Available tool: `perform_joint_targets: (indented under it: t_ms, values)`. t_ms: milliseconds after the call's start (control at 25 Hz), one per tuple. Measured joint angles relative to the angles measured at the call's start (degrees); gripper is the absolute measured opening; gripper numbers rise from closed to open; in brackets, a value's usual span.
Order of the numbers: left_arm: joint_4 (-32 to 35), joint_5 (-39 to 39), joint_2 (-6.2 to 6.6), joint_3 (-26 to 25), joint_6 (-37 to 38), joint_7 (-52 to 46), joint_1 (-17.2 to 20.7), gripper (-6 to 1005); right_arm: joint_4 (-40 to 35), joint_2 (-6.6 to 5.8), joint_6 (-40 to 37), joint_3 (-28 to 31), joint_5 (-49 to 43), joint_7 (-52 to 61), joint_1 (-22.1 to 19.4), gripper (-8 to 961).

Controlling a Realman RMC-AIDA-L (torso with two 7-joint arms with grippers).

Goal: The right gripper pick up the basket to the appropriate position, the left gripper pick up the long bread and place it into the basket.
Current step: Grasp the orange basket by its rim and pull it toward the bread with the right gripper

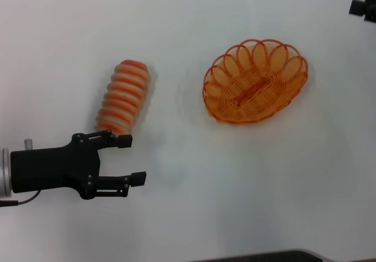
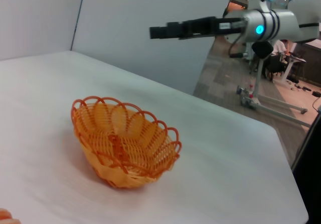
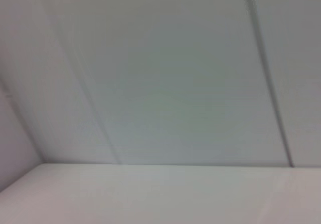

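The long bread (image 1: 124, 96), tan with orange ridges, lies on the white table left of centre. Just in front of its near end, my left gripper (image 1: 131, 160) is open and holds nothing; one finger tip sits close to the loaf's end. The orange wire basket (image 1: 255, 81) rests empty on the table to the right, and the left wrist view also shows the basket (image 2: 123, 142). My right gripper (image 1: 363, 7) is at the far right edge, well above and beyond the basket; in the left wrist view the right gripper (image 2: 168, 31) hangs in the air over the table's far side.
The white table (image 1: 235, 185) ends at a front edge near the bottom of the head view. In the left wrist view the table's far corner (image 2: 273, 128) drops off toward an office floor. The right wrist view shows a plain wall and a white surface below it.
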Motion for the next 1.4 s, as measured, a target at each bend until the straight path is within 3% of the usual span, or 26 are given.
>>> perform_joint_targets:
  t_ms: [200,520,920,1400]
  values:
    - [-0.06,-0.04,-0.25,-1.39,-0.15,0.07,0.0,873,-0.96,-1.01,4.57,-2.34,-3.93,9.48,3.42,686]
    - [-0.06,-0.65,-0.47,-2.13,-0.2,0.24,0.03,872,-3.96,-1.19,9.0,-6.79,-12.32,20.57,8.1,684]
    - [0.1,-1.06,-0.58,-2.16,0.14,1.63,-0.12,873,-3.5,0.14,13.68,-14.83,-21.14,28.31,13.65,683]
    - [0.14,-1.55,-0.71,-2.24,0.47,3.84,0.21,872,1.16,0.84,17.07,-23.1,-24.03,30.38,16.23,683]
